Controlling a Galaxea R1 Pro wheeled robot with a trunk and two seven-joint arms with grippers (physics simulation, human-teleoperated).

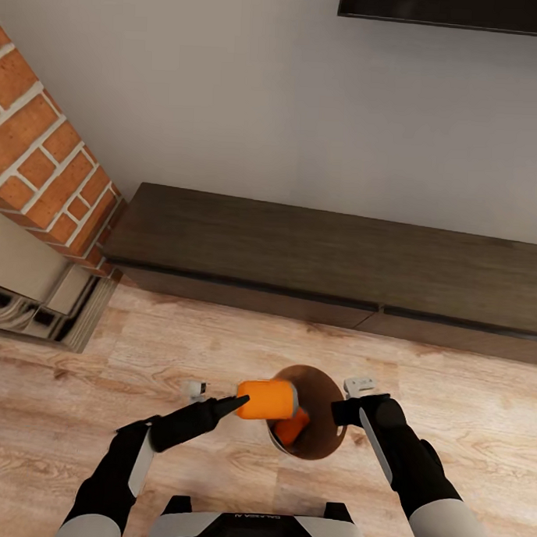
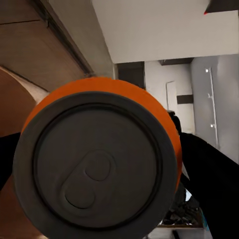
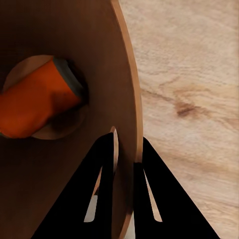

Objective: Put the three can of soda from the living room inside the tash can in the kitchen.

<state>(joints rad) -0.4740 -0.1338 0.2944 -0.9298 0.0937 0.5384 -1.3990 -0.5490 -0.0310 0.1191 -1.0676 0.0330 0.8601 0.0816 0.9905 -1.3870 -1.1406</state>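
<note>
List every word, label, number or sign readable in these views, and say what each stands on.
Dark lettering on the robot's white trunk edge, head view: too small and blurred to read.
Orange soda can with grey top in the left gripper: no print visible on its side or lid.
Second orange soda can inside the round brown trash can, whose rim the right gripper holds: no label shown.
Nothing else bears text.
</note>
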